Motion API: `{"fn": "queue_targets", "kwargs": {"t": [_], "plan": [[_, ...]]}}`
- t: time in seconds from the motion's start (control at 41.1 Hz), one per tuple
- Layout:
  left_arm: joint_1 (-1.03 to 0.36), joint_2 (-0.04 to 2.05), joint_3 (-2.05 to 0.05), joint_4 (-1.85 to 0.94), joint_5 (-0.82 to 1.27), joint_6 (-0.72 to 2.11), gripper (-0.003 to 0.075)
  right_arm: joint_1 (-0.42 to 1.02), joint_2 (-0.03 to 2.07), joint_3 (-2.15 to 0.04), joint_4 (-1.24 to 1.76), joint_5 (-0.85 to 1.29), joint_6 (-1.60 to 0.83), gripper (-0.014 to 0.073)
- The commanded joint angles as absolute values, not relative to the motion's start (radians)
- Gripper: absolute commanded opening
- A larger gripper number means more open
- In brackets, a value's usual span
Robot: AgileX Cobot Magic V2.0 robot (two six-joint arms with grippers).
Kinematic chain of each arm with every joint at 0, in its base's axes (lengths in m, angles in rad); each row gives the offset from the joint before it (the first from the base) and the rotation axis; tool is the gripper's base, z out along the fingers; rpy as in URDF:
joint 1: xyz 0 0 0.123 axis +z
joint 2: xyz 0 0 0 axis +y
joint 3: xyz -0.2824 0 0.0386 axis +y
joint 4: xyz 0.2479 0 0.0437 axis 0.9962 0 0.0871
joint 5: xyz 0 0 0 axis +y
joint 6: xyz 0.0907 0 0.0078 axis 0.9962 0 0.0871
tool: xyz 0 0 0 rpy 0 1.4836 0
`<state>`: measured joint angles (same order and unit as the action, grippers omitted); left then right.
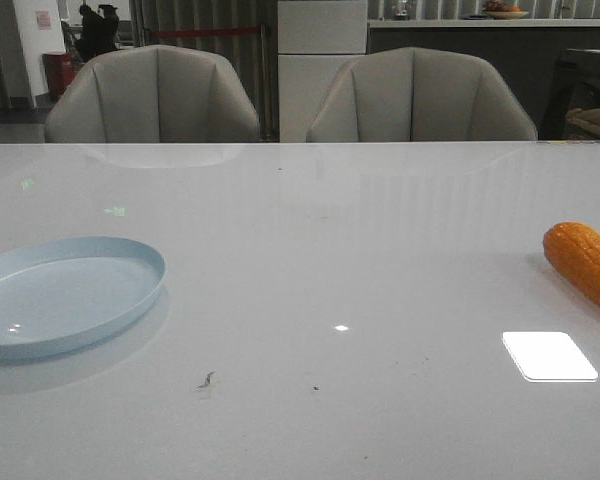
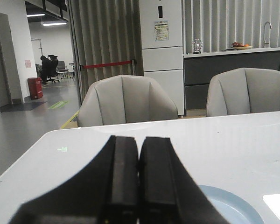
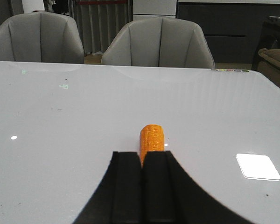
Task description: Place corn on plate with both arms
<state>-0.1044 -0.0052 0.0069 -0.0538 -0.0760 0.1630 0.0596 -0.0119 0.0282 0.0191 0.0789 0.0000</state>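
Observation:
The orange corn (image 1: 586, 264) lies on the white table at the right edge of the front view. In the right wrist view the corn (image 3: 151, 138) lies on the table just beyond my right gripper (image 3: 141, 154), whose fingers are shut and empty. The pale blue plate (image 1: 60, 295) sits at the left. A part of the plate's rim (image 2: 233, 205) shows beside my left gripper (image 2: 139, 139), which is shut and empty above the table. Neither arm shows in the front view.
Two grey chairs (image 1: 155, 95) (image 1: 420, 98) stand behind the table's far edge. A bright window reflection (image 1: 548, 356) lies on the table near the corn. A small dark speck (image 1: 207, 380) lies near the front.

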Motion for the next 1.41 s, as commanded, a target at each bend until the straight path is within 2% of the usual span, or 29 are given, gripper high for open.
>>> {"fn": "queue_targets", "kwargs": {"t": [0.0,0.73,1.144,1.265,1.387], "plan": [[-0.104,-0.022,0.044,-0.06,-0.157,0.151,0.0096,0.055,-0.034,0.007,0.015,-0.007,0.0,0.0035],[-0.104,-0.022,0.044,-0.06,-0.157,0.151,0.0096,0.055,-0.034,0.007,0.015,-0.016,0.0,0.0035],[-0.104,-0.022,-0.008,-0.06,-0.159,0.151,0.0096,0.055,-0.034,0.0,0.015,-0.246,0.0,0.0035],[-0.104,-0.02,-0.071,-0.06,-0.141,0.151,0.0096,0.055,-0.034,-0.081,0.015,-0.117,0.025,0.0035],[-0.104,-0.018,-0.155,-0.058,-0.036,0.151,0.0096,0.055,-0.029,-0.22,0.015,0.053,0.025,0.0035]]}}
